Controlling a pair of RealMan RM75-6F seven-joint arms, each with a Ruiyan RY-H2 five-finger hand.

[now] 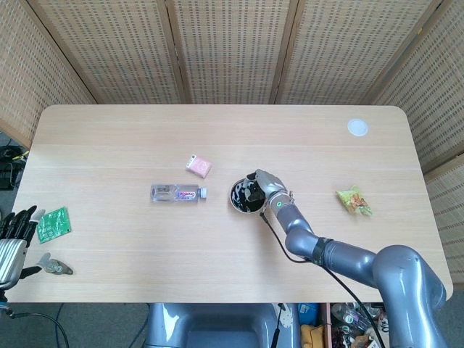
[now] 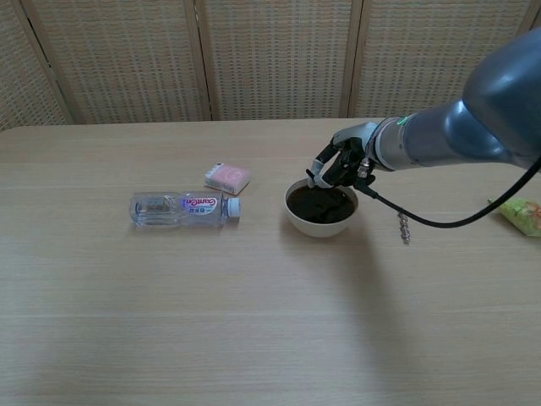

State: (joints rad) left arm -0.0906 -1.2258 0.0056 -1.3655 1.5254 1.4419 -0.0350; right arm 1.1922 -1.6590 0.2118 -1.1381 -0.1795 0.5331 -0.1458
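A white bowl with dark contents stands at mid-table. My right hand hovers over the bowl's far right rim, fingers curled downward, tips just above the rim; nothing shows in them. My left hand lies at the table's near left edge with fingers spread and empty, beside a green packet; the chest view does not show it. A clear water bottle lies on its side left of the bowl, with a pink box behind it.
A green-yellow snack bag lies right of the bowl. A white disc sits at the far right corner. A small object lies near my left hand. A cable trails from the right wrist onto the table.
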